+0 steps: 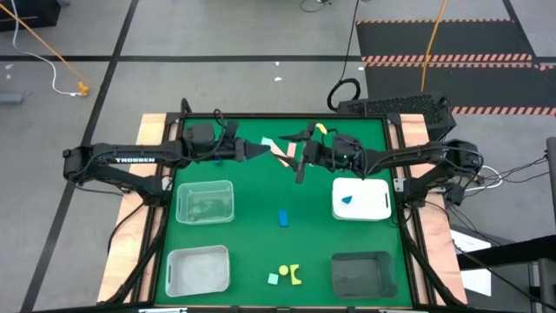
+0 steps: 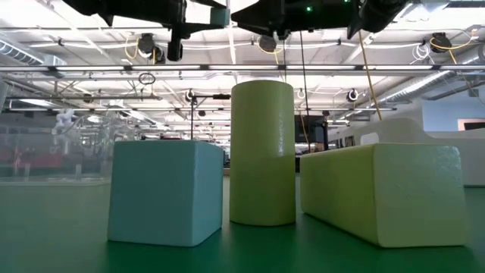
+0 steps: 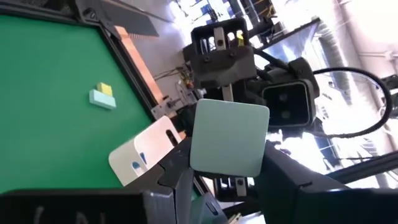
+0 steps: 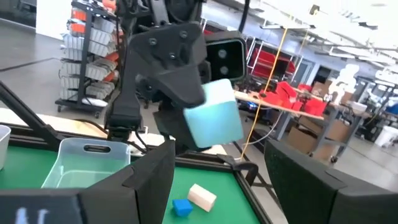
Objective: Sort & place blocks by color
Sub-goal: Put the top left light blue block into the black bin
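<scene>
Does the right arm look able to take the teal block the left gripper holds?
Probably yes. The right gripper is open and faces the teal block, which the left gripper holds above the table; nothing shows between them.

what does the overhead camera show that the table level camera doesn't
Only the high view fully shows the trays, including the white tray holding a blue block, a loose blue block mid-table, and both arms meeting at the far side, the left gripper shut on a light teal block. Only the low view shows the room's ceiling lights. Both show the teal block beside the yellow-green blocks near the table's front edge.
</scene>
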